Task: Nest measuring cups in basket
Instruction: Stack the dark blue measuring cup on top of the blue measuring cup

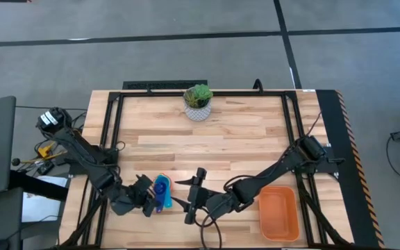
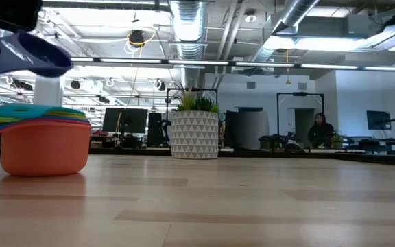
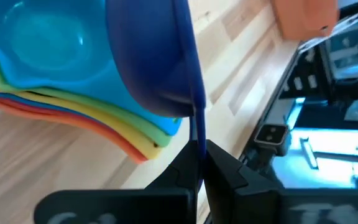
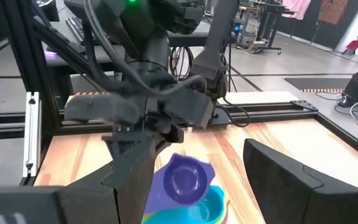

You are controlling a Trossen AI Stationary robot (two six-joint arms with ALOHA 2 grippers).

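Note:
A stack of nested measuring cups (image 1: pixel 162 194) stands on the table near its near edge, an orange cup (image 2: pixel 44 147) at the bottom and a light blue one (image 3: pixel 39 40) on top. My left gripper (image 1: pixel 146 199) is shut on the dark blue cup (image 3: pixel 151 56) just above the stack. My right gripper (image 1: pixel 192 198) hovers open to the stack's right, touching nothing. The orange basket (image 1: pixel 278 212) lies farther right, with no cup in it. My left gripper (image 3: pixel 197 152) pinches the dark blue cup's flat handle (image 3: pixel 196 124) between its two fingers, the handle standing on edge in the gap. It comes from the table's left side, slanting down. The cup (image 2: pixel 29 56) is lifted clear, tilted, just above the stack's top cup.
A white pot with a green plant (image 1: pixel 198 103) stands at the table's far edge, middle. Black frame rails (image 1: pixel 110 132) run along the table's left, right and far sides. Bare wood lies between the plant and the grippers. A person (image 2: pixel 319 130) sits in the room beyond.

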